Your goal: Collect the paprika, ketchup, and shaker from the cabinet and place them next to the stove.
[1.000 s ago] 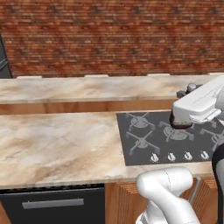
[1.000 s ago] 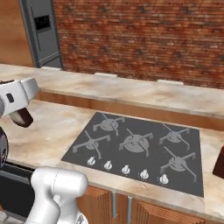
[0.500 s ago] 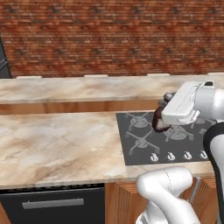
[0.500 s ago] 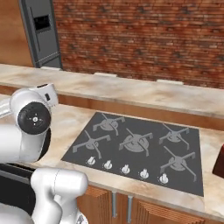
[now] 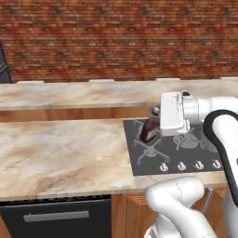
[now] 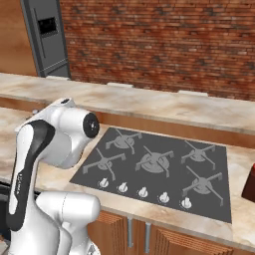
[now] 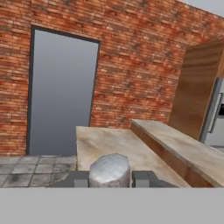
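arm: glossy white rounded links, black band along one curved link
joint cap: dark round disc w/ small pale centre, set in white housing
hand block: boxy, white, faint seams seen
base link: fat white cylinder
finger tips: small, dark grey, squared

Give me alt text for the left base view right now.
The gripper holds the ketchup, a dark red bottle, tilted above the left edge of the stove. The marble counter stretches left, with a brick wall behind.
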